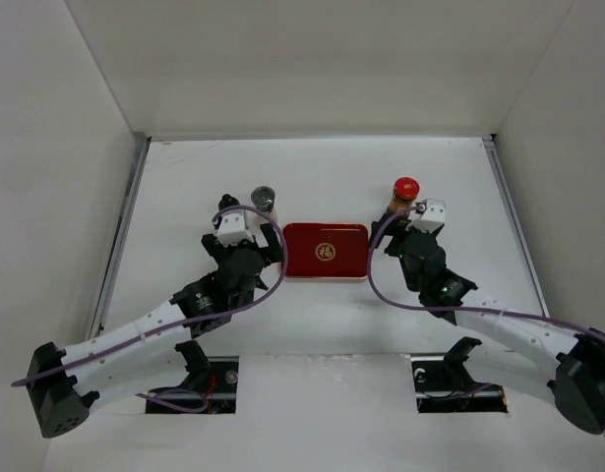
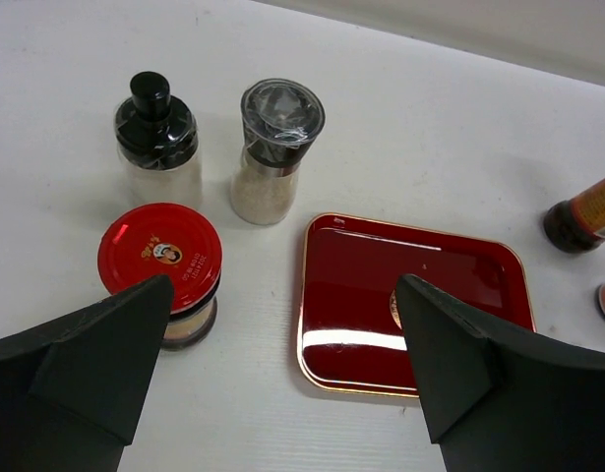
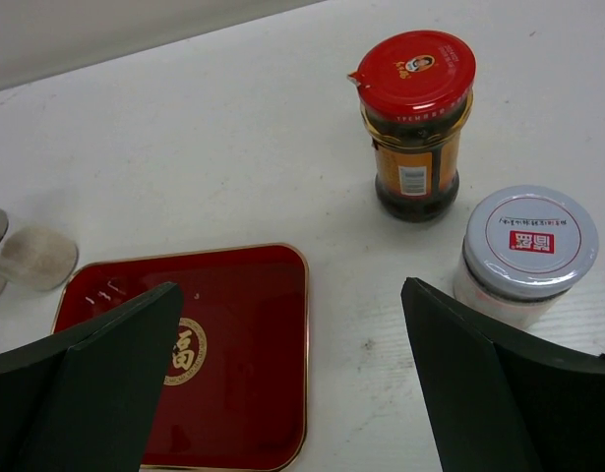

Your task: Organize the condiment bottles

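Black-capped jar (image 2: 156,138): upright on the white worktop (image 2: 430,118), off the tray's far-left corner, toward the left edge.
Left red-capped jar (image 2: 162,270): upright, just nearer the near edge than the black-capped one. It stands close by the left finger; I cannot tell if they touch.
Clear-topped grinder (image 2: 277,147): upright, just right of the black-capped one, at the tray's far-left corner.
Left pincer (image 2: 282,295): spread wide and pinching nothing, it hovers over the tray's left rim.
Red tray (image 2: 381,265): flat at the middle of the worktop, gold emblem, nothing in it.
Right pincer (image 3: 290,290): spread wide and empty, over the tray's right rim.
Right red-capped jar (image 3: 417,123): upright, dark contents, beyond the tray's far-right corner.
Grey-capped jar (image 3: 528,256): upright, just beside that jar, nearer the right and near edges.
Step in hand: all 5 bottles stand outside the tray, 3 left and 2 right. Sorting looks unstarted, with both arms poised for a first pick.
Next move: probably each pincer shifts outward to its nearest jar, drops around the body below the wide cap, then closes.
Hard to make out: from above, the wrists hide 3 of the 5 bottles. In the left wrist view the right pair is cut off at the frame edge. The cap print is too small to read.
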### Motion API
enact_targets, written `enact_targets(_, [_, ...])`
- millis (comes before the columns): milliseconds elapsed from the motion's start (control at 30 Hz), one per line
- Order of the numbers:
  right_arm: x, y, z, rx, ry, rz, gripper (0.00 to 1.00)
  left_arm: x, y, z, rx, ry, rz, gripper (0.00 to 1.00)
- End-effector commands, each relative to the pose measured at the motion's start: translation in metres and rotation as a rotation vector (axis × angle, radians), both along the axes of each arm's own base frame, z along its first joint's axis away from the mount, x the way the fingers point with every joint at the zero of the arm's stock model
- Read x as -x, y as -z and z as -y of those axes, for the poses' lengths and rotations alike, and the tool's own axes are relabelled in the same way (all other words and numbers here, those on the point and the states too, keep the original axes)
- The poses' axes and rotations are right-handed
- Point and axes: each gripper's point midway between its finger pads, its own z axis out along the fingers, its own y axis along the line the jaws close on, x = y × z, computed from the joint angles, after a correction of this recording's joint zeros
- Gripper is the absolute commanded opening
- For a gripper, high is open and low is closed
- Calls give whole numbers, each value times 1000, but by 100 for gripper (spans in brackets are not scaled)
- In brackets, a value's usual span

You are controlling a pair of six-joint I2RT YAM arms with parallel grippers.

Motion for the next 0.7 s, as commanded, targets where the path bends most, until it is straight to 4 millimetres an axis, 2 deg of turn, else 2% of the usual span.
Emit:
enact_targets(0, [-4, -16, -6, -52, -18, 55, 100, -4, -17, -6, 16, -10, 28, 100])
enact_targets(167, [-2, -21, -8, -64, -27, 67, 100, -10, -19, -23, -15, -76, 55, 100])
enact_targets(200, [-1, -22, -9, -71, -34, 72, 93, -10, -21, -27, -10, -88, 63, 100])
enact_targets(267, [0, -23, -13, -76, -58, 70, 52, -11, -22, -31, 10, -92, 79, 100])
enact_targets(300, [0, -24, -14, -75, -63, 69, 39, -12, -21, -34, 6, -97, 82, 100])
enact_targets(333, [0, -25, -14, -77, -64, 70, 32, -13, -20, -35, -6, -91, 80, 88])
enact_targets(367, [0, -24, -14, -78, -64, 69, 30, -14, -19, -37, -15, -88, 75, 54])
enact_targets(400, [-1, -24, -14, -72, -65, 67, 30, -15, -18, -39, -24, -96, 68, 35])
enact_targets(433, [-1, -22, -15, -64, -65, 64, 34, -15, -15, -42, -31, -103, 60, 33])
enact_targets(467, [-2, -22, -14, -60, -61, 63, 43, -16, -12, -44, -37, -111, 52, 39])
enact_targets(533, [-2, -22, -15, -69, -62, 71, 75, -20, -5, -50, -55, -131, 32, 64])
enact_targets(567, [-2, -22, -16, -72, -67, 73, 87, -21, -2, -50, -64, -133, 20, 74])
enact_targets(600, [-3, -20, -17, -67, -72, 69, 95, -23, 5, -49, -83, -130, -3, 86])
enact_targets(667, [-3, -20, -22, -61, -87, 63, 100, -28, 15, -49, -102, -136, -31, 95])
